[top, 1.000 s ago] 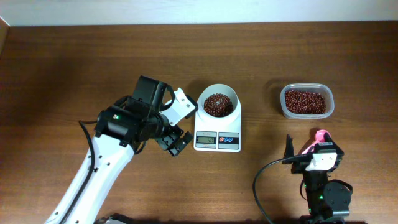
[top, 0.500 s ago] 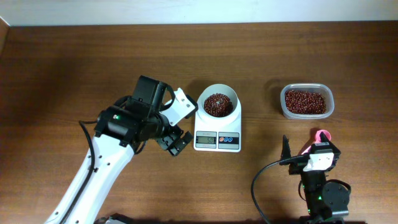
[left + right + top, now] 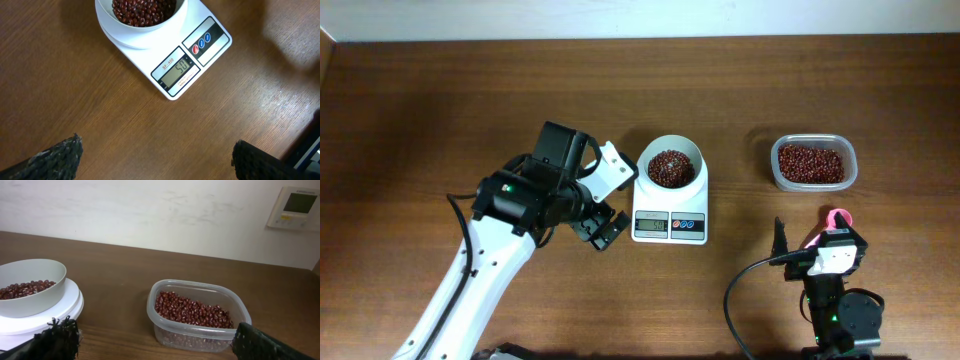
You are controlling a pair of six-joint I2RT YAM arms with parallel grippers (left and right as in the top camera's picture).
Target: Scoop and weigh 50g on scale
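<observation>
Though opened to the full, holding nothing: left gripper [image 3: 157,160] above bare table [image 3: 75,100], just short of the scale [image 3: 185,60]; right gripper [image 3: 160,342] well above the table, near the tub [image 3: 165,335]. Small, flat and white, that scale, with grey display [image 3: 177,70] and red and blue buttons [image 3: 201,44]. Marked SF-400 beside the display; showing 50. On its platform, a white bowl [image 3: 30,297] part-filled with beans [image 3: 142,10]: tiny, oval, dark red-brown. Farther right, well apart from the scale, more of the same in the clear tub. On the wall beyond, a white panel [image 3: 299,207], unreadable.
</observation>
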